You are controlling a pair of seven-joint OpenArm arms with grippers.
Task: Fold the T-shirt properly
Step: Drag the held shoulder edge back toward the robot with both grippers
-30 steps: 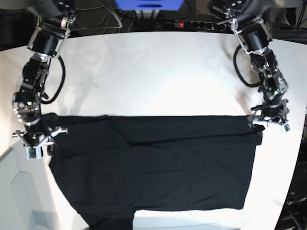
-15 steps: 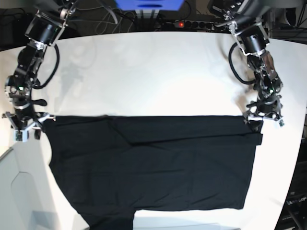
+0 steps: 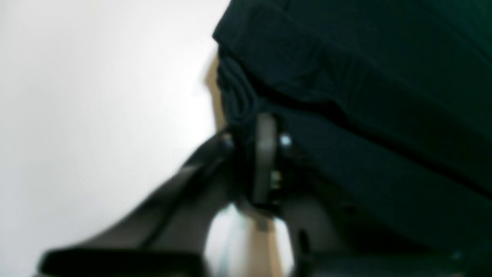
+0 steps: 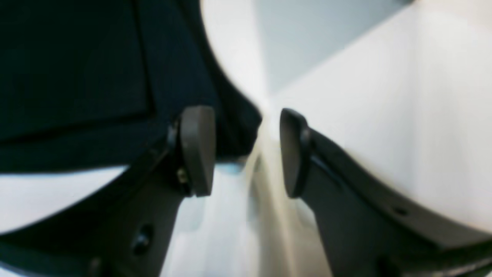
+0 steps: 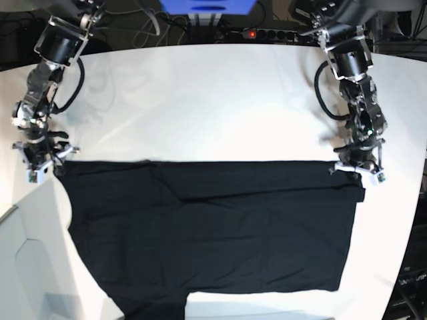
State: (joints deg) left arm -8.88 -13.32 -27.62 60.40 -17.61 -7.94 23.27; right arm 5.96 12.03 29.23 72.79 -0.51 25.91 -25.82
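T-shirt (image 5: 213,230) lies flat on white table (image 5: 213,100). Vs earlier: left gripper (image 3: 265,154) now pinched onto its corner; right gripper (image 4: 240,152) spread, moved off to cloth's edge.

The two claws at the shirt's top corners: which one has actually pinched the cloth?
The left gripper, at the T-shirt's right corner in the base view: its jaws are shut on the fabric. The right gripper's jaws stand apart.
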